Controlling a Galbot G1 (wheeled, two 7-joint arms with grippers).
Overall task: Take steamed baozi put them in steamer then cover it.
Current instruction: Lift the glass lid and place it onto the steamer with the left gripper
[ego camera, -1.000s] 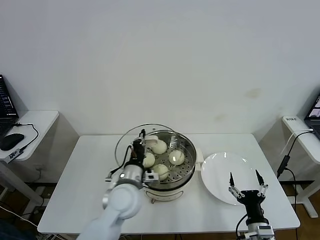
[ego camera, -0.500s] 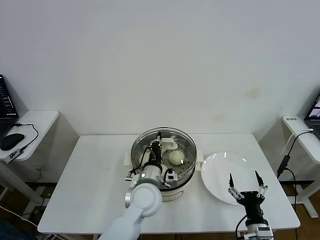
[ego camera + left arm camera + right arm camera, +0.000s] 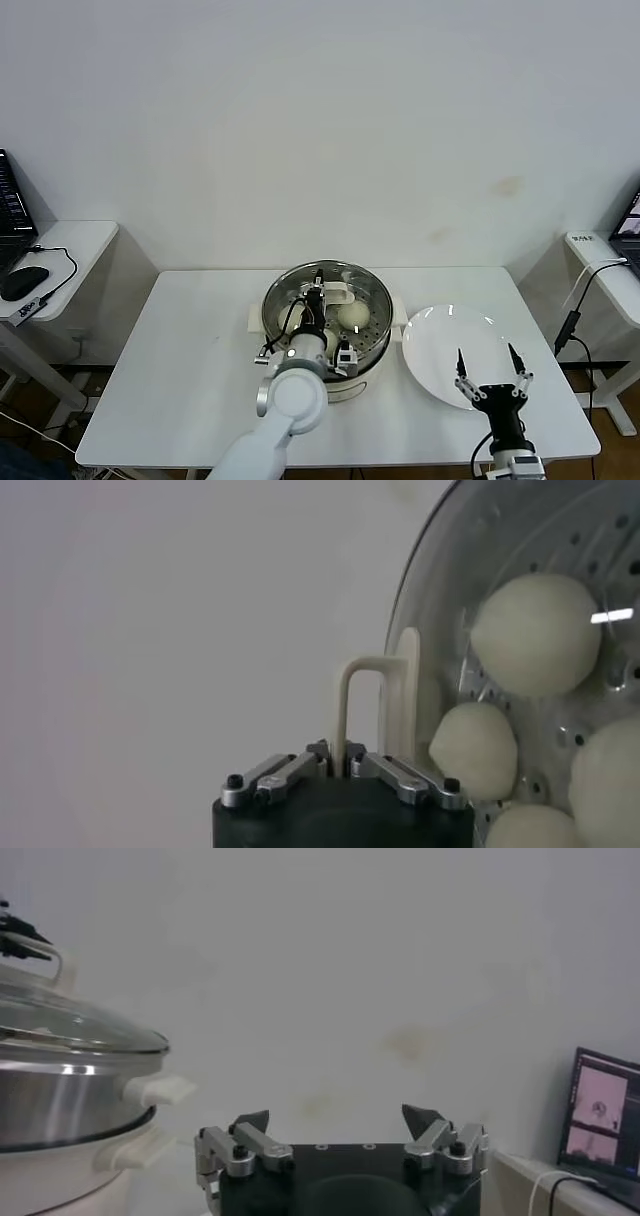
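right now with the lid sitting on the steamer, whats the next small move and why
Probably open the left gripper and lift clear: the glass lid looks seated on the steamer over the baozi, yet its handle is gripped. The right gripper idles open above the plate.

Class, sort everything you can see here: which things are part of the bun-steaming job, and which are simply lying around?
Part of the job:
- steamed baozi, in the pot
- steamer
- cover, on the steamer
- left gripper, shut on the cover's handle

Lying about:
- white plate
- right gripper, open and idle above the plate
- table
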